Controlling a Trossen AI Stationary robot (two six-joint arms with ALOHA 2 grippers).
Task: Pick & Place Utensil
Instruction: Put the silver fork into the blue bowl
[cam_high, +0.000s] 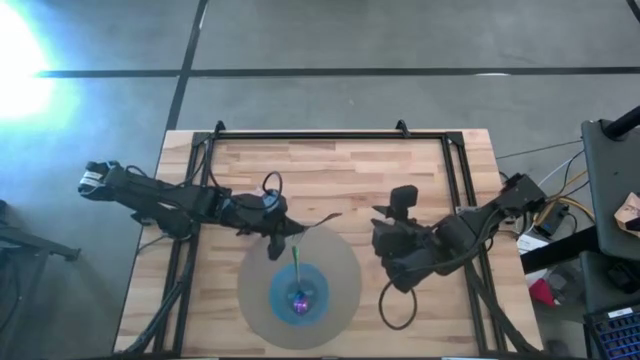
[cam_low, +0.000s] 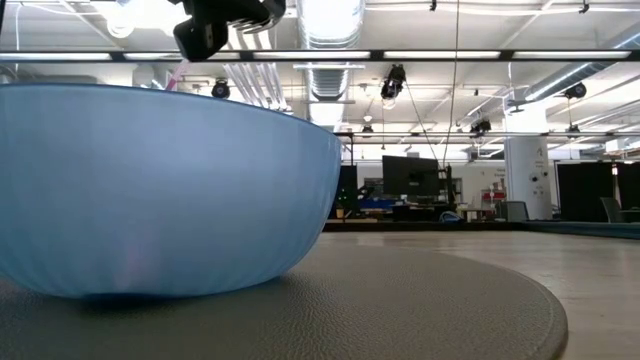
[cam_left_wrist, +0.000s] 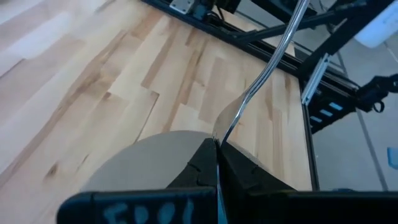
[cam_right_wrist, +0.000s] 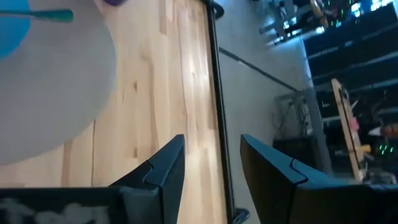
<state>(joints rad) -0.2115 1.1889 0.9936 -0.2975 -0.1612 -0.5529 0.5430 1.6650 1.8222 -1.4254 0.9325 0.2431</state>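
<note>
Over the butcher-block table (cam_high: 330, 170), we see the left gripper (cam_left_wrist: 217, 149) clamped on a metal fork (cam_left_wrist: 261, 81) by its tines end, held above the edge of the round grey mat (cam_high: 345, 270). A blue bowl (cam_high: 298, 293) on the mat holds a green-handled utensil (cam_high: 297, 262). The right gripper (cam_right_wrist: 211, 162) moves beside the mat, fingers apart and empty.

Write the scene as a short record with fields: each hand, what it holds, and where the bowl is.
left hand: shut on a metal fork, at the mat's edge
right hand: open, empty, over the wood beside the mat
bowl: blue, on the round grey mat
in bowl: utensil with green handle
table: wood
</note>
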